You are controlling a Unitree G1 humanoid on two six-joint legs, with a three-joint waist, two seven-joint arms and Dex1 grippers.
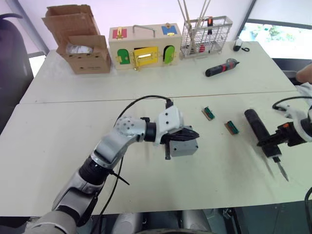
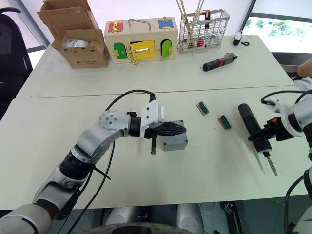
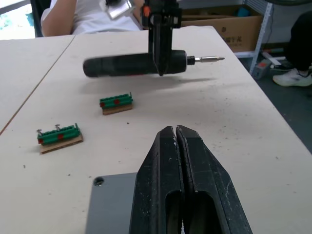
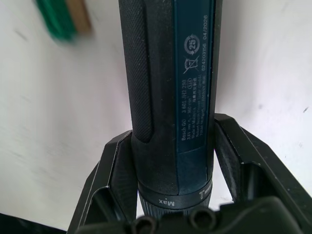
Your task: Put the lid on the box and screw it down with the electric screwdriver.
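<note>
One electric screwdriver (image 1: 259,127) is grasped by the right end effector (image 1: 273,144); the left end effector (image 1: 189,134), clenched empty, hovers over one lid (image 1: 184,147); two green blocks (image 1: 208,113) are seen.

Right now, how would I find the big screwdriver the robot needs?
Look at the near white table, on the robot's right side. The electric screwdriver is there, gripped by the right pincer. It is thick and dark all over, unlike the smaller red-and-black screwdriver on the far table.

Left gripper (image 3: 178,141) covers part of the lid (image 3: 109,207); lid's lower part cut off by pic edge. Electric screwdriver (image 4: 168,92): both ends run out of right wrist view. Person (image 3: 92,14) at far bench edge cut off above torso.
</note>
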